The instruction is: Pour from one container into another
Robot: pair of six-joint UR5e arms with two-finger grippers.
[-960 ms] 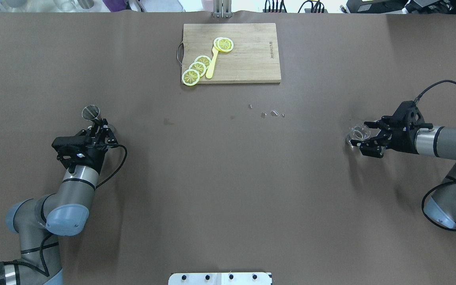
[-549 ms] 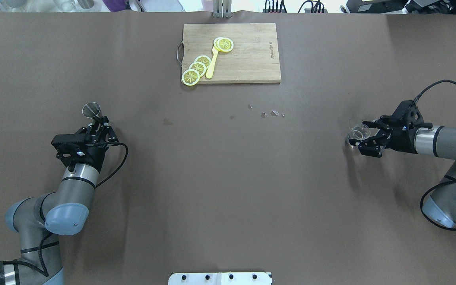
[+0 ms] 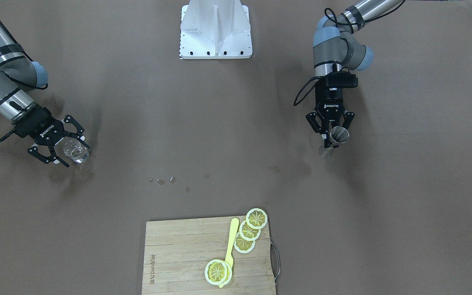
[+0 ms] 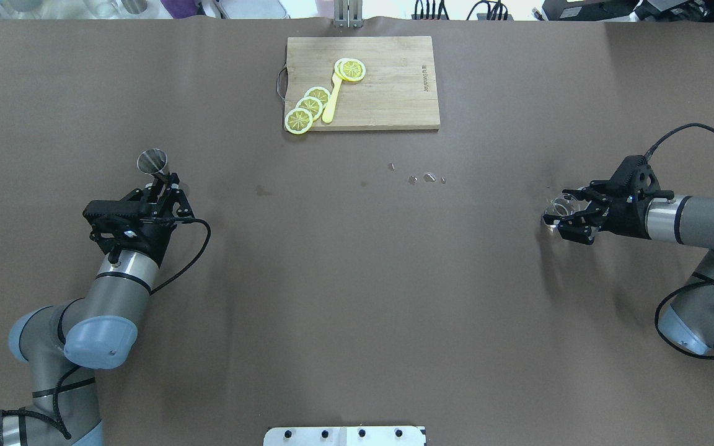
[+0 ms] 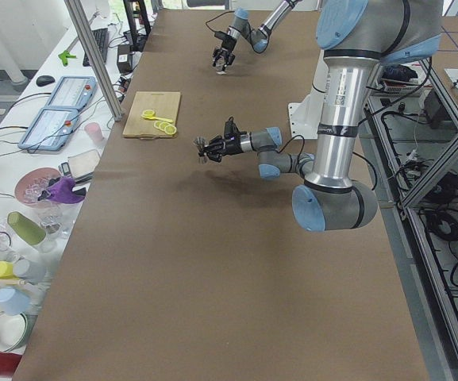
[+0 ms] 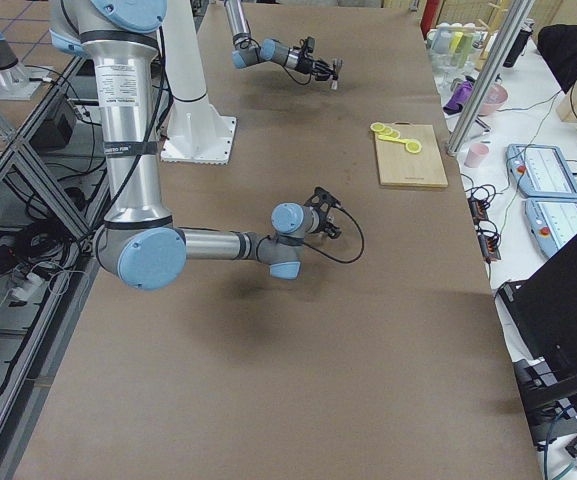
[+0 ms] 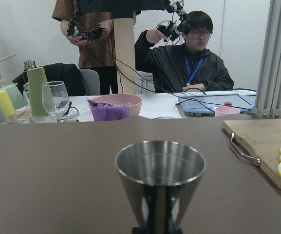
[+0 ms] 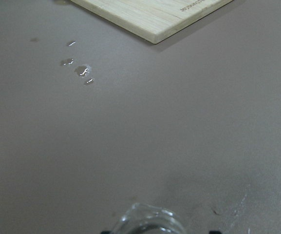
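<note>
A steel jigger (image 4: pixel 152 162) stands upright in my left gripper (image 4: pixel 167 184), which is shut on its narrow waist and holds it off the table. Its open cup (image 7: pixel 159 170) fills the left wrist view, and in the front view the jigger (image 3: pixel 339 134) hangs above its shadow. On the right side, a small clear glass (image 4: pixel 560 206) sits between the fingers of my right gripper (image 4: pixel 571 214), closing on it and tilted downward. Only the rim of the glass (image 8: pixel 150 222) shows in the right wrist view. The glass (image 3: pixel 75 150) seems to hold clear liquid.
A wooden cutting board (image 4: pixel 388 93) at the far middle carries lemon slices (image 4: pixel 307 108) and a yellow spoon (image 4: pixel 332 99). A few water drops (image 4: pixel 422 178) lie on the brown table in front of it. The white base plate (image 4: pixel 344 435) is at the near edge.
My left gripper has lifted the jigger and carried it slightly forward and to the right. The right gripper has stayed nearly in place, closing on the glass.
</note>
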